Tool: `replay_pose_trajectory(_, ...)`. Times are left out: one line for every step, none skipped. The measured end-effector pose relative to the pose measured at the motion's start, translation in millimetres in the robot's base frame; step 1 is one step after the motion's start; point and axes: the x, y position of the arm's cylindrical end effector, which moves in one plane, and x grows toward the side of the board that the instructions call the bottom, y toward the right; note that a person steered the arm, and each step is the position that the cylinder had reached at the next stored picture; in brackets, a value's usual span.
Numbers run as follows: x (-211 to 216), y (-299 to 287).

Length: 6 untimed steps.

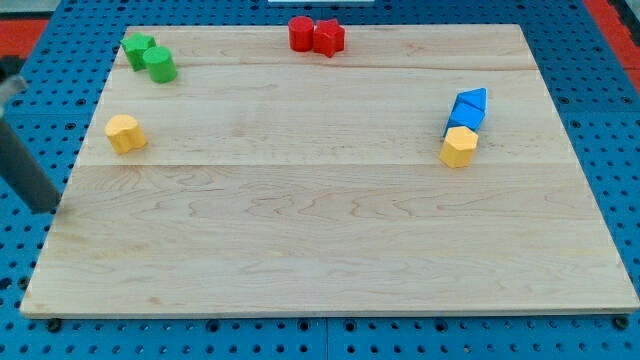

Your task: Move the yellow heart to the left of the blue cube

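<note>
The yellow heart (125,133) lies near the board's left edge. The blue cube (462,119) sits at the view's right, touching a blue triangle (472,100) above it and a second yellow block (459,147) below it. My rod comes in blurred from the view's upper left. My tip (46,208) is just off the board's left edge, to the left of and below the yellow heart, and apart from it.
A green star (138,47) and a green cylinder (159,65) touch at the board's top left. A red cylinder (300,32) and a red star (328,37) touch at the top middle. The wooden board (330,240) lies on a blue pegboard.
</note>
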Motion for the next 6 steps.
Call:
replay_pose_trajectory(-75,16)
replay_pose_trajectory(-85,69)
replay_pose_trajectory(-78,183)
replay_pose_trajectory(-74,229)
replay_pose_trajectory(-71,127)
replay_pose_trajectory(-24,163)
